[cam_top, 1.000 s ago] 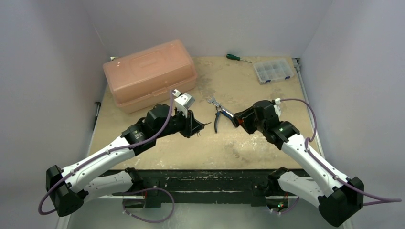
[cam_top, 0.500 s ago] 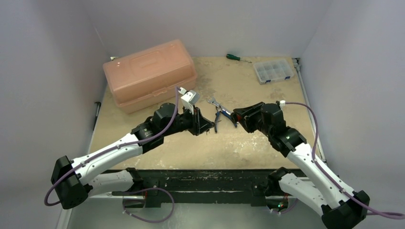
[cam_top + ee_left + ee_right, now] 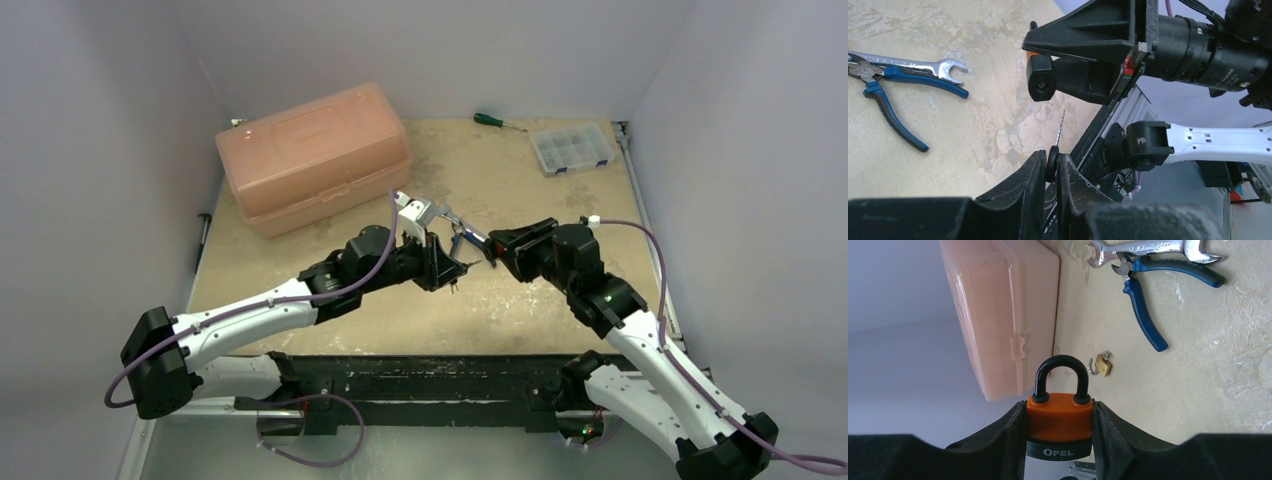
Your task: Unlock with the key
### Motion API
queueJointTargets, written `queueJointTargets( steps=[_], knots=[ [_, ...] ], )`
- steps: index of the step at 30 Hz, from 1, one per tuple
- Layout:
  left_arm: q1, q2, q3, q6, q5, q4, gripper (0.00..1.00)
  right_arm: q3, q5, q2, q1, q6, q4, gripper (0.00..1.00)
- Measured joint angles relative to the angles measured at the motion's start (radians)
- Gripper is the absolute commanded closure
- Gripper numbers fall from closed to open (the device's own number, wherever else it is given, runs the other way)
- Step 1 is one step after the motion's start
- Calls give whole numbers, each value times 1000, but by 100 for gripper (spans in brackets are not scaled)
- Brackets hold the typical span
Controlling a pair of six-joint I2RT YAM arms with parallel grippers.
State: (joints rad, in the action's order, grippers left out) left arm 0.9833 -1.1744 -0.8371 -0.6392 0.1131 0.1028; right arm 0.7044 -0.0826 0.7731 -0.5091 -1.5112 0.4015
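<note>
Your left claw (image 3: 1050, 162) is closed on the key (image 3: 1057, 142). Its two fingers pinch the dark head, and the thin blade sticks out past the fingertips. The blade points at the underside of the padlock (image 3: 1042, 85), and its tip stops just short of it, not in the keyhole.

Your right claw (image 3: 1059, 426) grips that padlock (image 3: 1059, 415) across its orange body, one finger on each side. The black shackle stands out beyond the fingertips and is seated in the body at both ends. The black base with its white lettering sits back between the fingers.

From above, the two claws meet nose to nose over the middle of the table (image 3: 520, 300), the left claw (image 3: 445, 270) just beside the right claw (image 3: 500, 250).

On the table beyond them, the blue-handled pliers (image 3: 1143, 315) lie with their jaws touching a steel wrench (image 3: 1148, 247). A small brass padlock (image 3: 1103, 365) with its shackle swung open lies nearer the pink box (image 3: 313, 155). That box sits shut at the far left. A green-handled screwdriver (image 3: 497, 122) and a clear parts tray (image 3: 572, 148) lie at the far right, well apart from the claws.
</note>
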Motion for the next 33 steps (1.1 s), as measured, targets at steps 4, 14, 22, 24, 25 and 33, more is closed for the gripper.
queueJointTargets(
  steps=[4, 14, 22, 24, 25, 33],
  knots=[
    [6, -27, 0, -16, -27, 17, 100, 0, 0, -7, -1, 0, 0, 100],
    [8, -78, -14, -34, -65, 40, 100, 0, 0, -8, -1, 0, 1, 100],
    [13, -107, -25, -37, -73, 57, 100, -9, 0, -8, -1, 0, -2, 100],
    [14, -113, -26, -42, -78, 63, 100, -10, 0, -8, -1, 0, -2, 100],
    [14, -116, -26, -45, -82, 65, 100, -10, 0, -8, -1, 0, -4, 100],
    [14, -141, -37, -50, -96, 77, 100, -10, 0, -8, -3, 0, -6, 100]
  ],
)
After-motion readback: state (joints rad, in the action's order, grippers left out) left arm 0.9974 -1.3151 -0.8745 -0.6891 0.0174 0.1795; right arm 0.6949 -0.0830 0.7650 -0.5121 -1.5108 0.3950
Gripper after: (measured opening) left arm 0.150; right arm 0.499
